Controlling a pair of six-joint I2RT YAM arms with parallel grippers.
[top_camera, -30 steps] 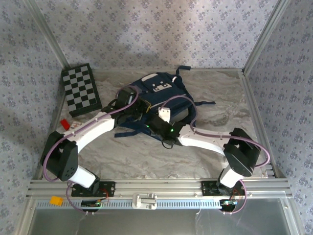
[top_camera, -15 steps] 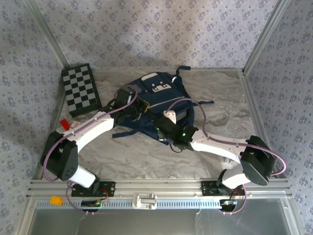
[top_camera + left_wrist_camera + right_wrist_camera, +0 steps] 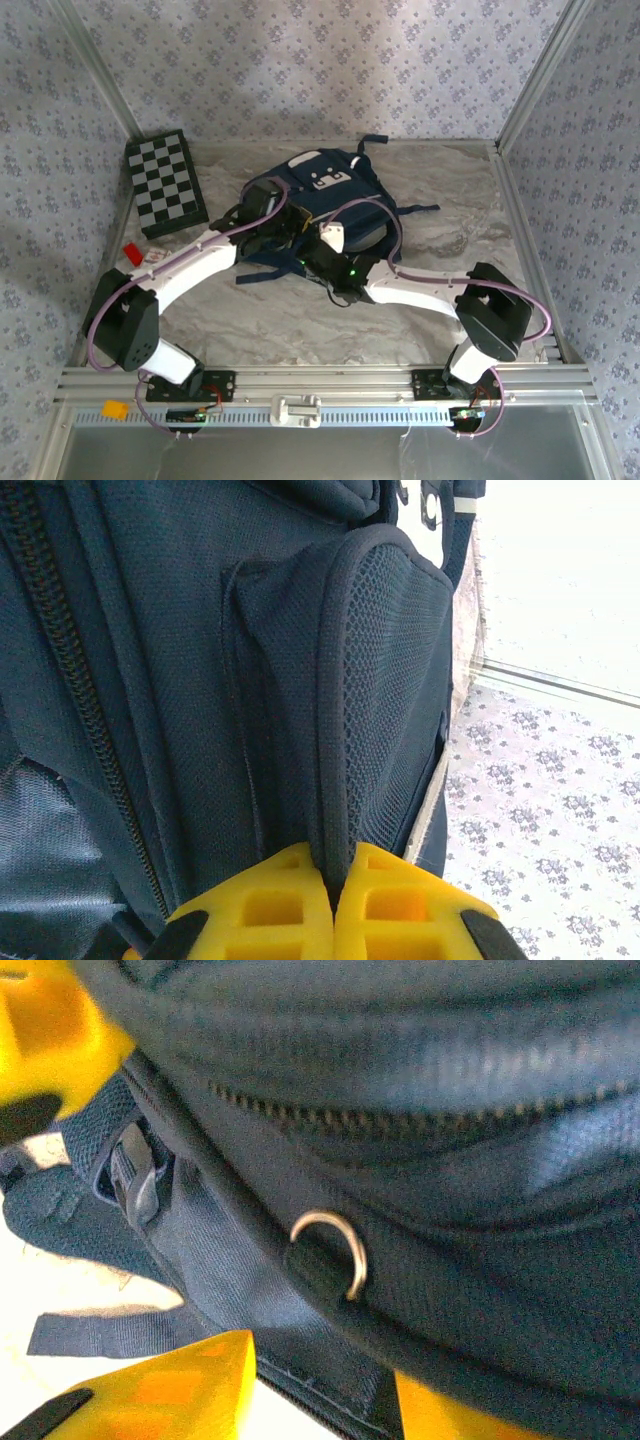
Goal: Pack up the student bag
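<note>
With the left end effector [image 3: 335, 885] clamped shut on the student bag's [image 3: 330, 190] mesh pocket [image 3: 395, 680], we centre the right end effector [image 3: 140, 1220], jaws parted and gripping nothing, on the bag's edge before closing.

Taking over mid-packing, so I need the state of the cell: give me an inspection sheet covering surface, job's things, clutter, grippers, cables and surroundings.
Surface: grey marble-pattern tabletop, no spills seen.
Job's things: navy blue fabric backpack with white trim, lying mid-table.
Clutter: black-and-white chequered board at far left; small red block at the left edge.
Grippers: left gripper shut on a backpack fold beside the mesh pocket; right gripper open, fingers either side of the backpack's edge.
Cables: purple cables run along both arms; no snag seen.
Surroundings: floral-papered walls, metal frame rails.
</note>
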